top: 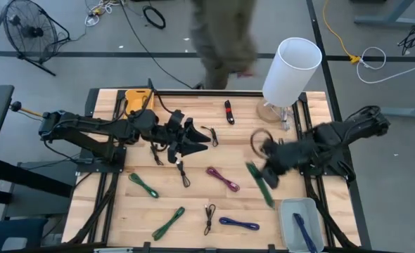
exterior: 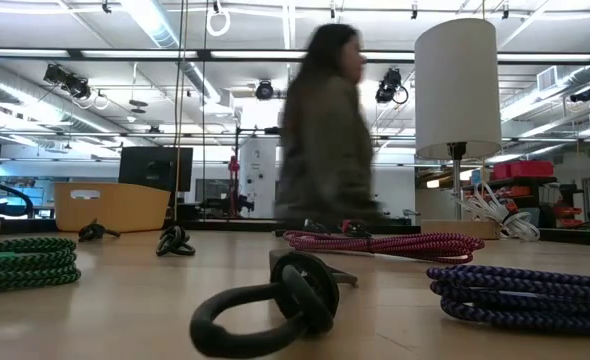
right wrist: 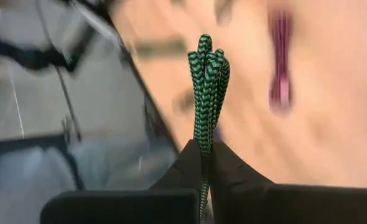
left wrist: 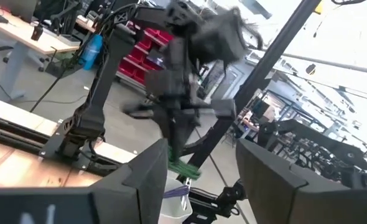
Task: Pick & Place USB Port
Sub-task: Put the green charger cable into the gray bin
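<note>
My right gripper (top: 269, 169) is over the table's right part, shut on a green-and-black braided cable bundle (top: 262, 185). That bundle stretches away from the fingers in the right wrist view (right wrist: 207, 81) and dangles under the right arm in the left wrist view (left wrist: 185, 167). A white bin (top: 302, 208) at the near right corner has a blue cable (top: 301, 228) lying in it. My left gripper (top: 206, 140) hovers open over the table's middle left, touching nothing (left wrist: 202, 180). My right gripper pinches the green cable bundle between its two fingers part-way along its length. Part of the bundle sticks out past the fingertips (right wrist: 224, 163), several strands side by side. In the left wrist view the bundle hangs below the gripper, clear of the table.
Other coiled cables lie on the wood: green (top: 144, 185), green (top: 169, 221), black (top: 209, 218), blue (top: 239, 223), magenta (top: 223, 178), black (top: 183, 172). A white lamp (top: 290, 70) stands at the far right. A person (top: 221, 35) walks past the far edge.
</note>
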Robot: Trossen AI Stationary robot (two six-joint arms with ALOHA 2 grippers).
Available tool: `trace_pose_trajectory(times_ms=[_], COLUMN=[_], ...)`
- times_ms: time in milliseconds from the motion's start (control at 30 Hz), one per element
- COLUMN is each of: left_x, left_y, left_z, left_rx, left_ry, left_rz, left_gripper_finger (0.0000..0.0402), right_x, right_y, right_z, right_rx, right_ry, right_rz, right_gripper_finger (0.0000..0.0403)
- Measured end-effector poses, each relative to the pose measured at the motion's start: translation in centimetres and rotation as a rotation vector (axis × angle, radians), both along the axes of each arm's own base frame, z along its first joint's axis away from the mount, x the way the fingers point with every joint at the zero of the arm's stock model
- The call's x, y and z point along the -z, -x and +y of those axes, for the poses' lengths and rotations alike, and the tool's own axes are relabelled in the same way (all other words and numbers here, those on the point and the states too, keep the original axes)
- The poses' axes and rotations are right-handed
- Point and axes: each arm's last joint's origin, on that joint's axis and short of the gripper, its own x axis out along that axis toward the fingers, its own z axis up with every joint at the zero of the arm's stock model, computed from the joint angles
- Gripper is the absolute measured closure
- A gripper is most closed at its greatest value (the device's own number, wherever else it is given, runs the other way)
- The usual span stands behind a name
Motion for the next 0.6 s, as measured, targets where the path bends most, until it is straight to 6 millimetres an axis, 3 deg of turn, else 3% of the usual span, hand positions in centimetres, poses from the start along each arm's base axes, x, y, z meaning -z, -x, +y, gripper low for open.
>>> trace_pose_trajectory(times_ms=[167, 367, 600], left_x=[0.1, 0.1, 0.1], left_y=[0.0, 0.0, 0.0], left_z=[0.0, 0.0, 0.0], left_rx=[0.001, 0.0, 0.001], left_ry=[-0.002, -0.006, -0.005], left_rz=[0.009, 0.009, 0.009], left_gripper_finger=[0.0213, 0.0214, 0.0214], right_x=[1.0, 2.4, 6.7], right_y=[3.1, 5.4, 6.4], right_z=[2.9, 6.0, 10.5], right_rx=[0.063, 0.215, 0.23], right_ry=[-0.111, -0.14, -0.173], right_rz=[0.261, 0.482, 0.797], right_gripper_finger=[0.0402, 0.0402, 0.0403])
